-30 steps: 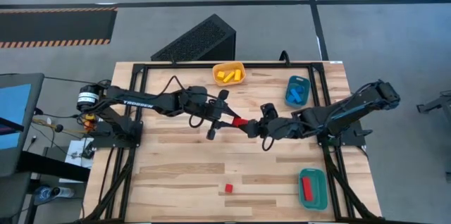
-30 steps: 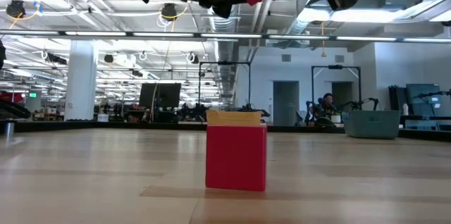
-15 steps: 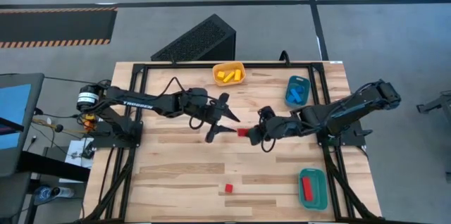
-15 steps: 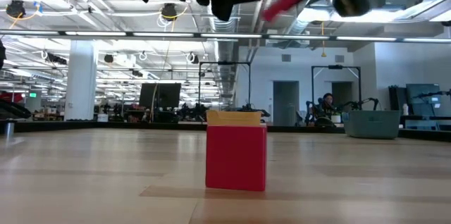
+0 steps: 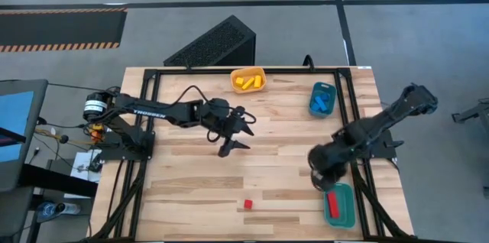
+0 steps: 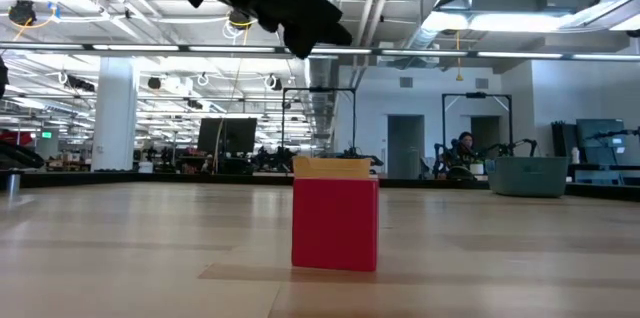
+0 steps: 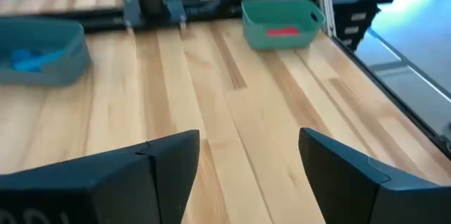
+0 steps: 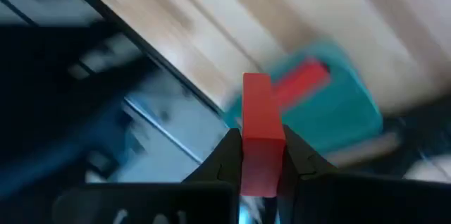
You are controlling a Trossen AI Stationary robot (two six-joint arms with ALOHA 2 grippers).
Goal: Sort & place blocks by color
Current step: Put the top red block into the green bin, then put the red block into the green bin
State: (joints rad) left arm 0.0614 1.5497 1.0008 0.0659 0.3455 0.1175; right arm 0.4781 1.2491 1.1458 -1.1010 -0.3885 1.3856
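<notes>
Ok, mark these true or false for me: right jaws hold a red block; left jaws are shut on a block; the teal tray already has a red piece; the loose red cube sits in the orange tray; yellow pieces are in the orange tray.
1. True: the right gripper clamps a red block.
2. False: the left gripper is open and empty.
3. True: the teal tray holds a red piece.
4. False: the red cube lies on the bare table.
5. True: yellow pieces lie in the orange tray.

White "TROSSEN" lettering on left arm point(image 5: 149, 110), upper link, behind the left gripper point(image 5: 236, 130). No other readable text anywhere.
</notes>
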